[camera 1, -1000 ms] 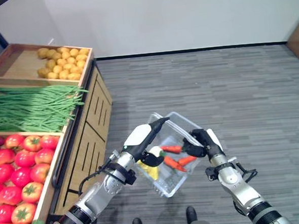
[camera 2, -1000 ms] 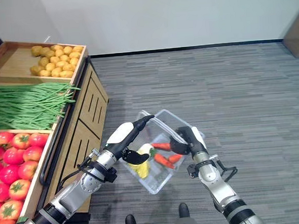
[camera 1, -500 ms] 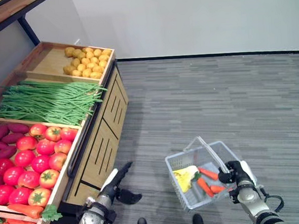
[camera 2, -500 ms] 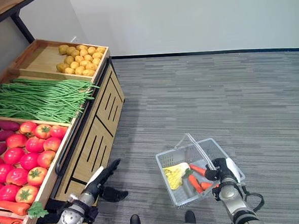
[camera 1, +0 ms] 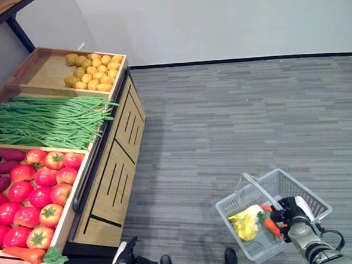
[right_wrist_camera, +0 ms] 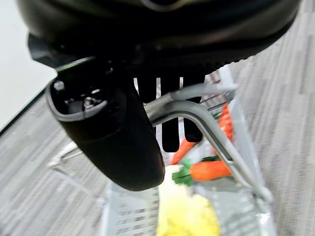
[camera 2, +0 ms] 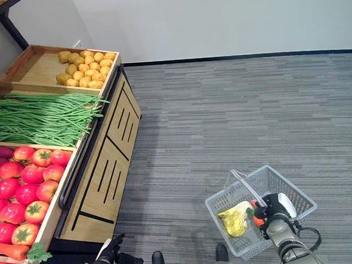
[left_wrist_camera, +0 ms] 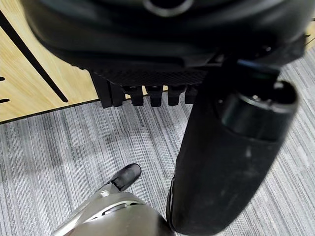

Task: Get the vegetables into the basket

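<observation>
Vegetables are already sitting in the basket (camera 1: 299,191), which the robot's right hand (camera 2: 275,210) is carrying by its metal handle (right_wrist_camera: 197,115) at the lower right of the frame, fingers curled under the bar and thumb closing over it. Inside are three carrots (right_wrist_camera: 206,169) and a yellow leafy vegetable (camera 2: 234,221), all lying against the lower end of the tilted basket. The left hand (camera 1: 125,259) is hanging low at the bottom left of the frame, holding nothing, its fingers looking loosely relaxed beside the stand's base.

To carry well from here, the hand should be keeping the handle seated deep in the curl and the basket as level as it can, since the tilt is crowding the load toward one side.

Along the left edge a wooden produce stand (camera 1: 115,165) is displaying potatoes (camera 1: 91,70) in the upper left, green beans (camera 1: 50,120) below them, then tomatoes (camera 1: 33,191), a few purple sweet potatoes (camera 1: 0,164) and more carrots (camera 1: 25,255) at the bottom corner. Grey striped carpet (camera 1: 235,122) is stretching to a pale wall (camera 1: 217,19).
</observation>
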